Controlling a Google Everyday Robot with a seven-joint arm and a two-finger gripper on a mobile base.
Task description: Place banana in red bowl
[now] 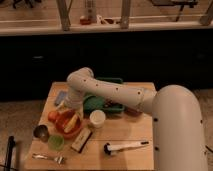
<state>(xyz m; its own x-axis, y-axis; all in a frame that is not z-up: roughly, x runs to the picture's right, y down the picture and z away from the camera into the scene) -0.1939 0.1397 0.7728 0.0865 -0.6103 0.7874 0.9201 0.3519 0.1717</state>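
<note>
The red bowl [67, 125] sits at the left of the wooden table [125, 135]. The pale-yellow banana [73, 122] lies inside it, slanted. A round orange-red fruit [53, 116] rests at the bowl's left edge. My gripper [64, 106] is at the end of the white arm, just above the bowl's back rim, close over the banana.
A green rectangular bin [102, 102] stands behind the bowl. A white cup [97, 119] is right of the bowl, a light-green cup [55, 142] and a dark metal cup [40, 132] in front. A fork [47, 158], a brown bar [81, 140] and a white brush [124, 147] lie near the front.
</note>
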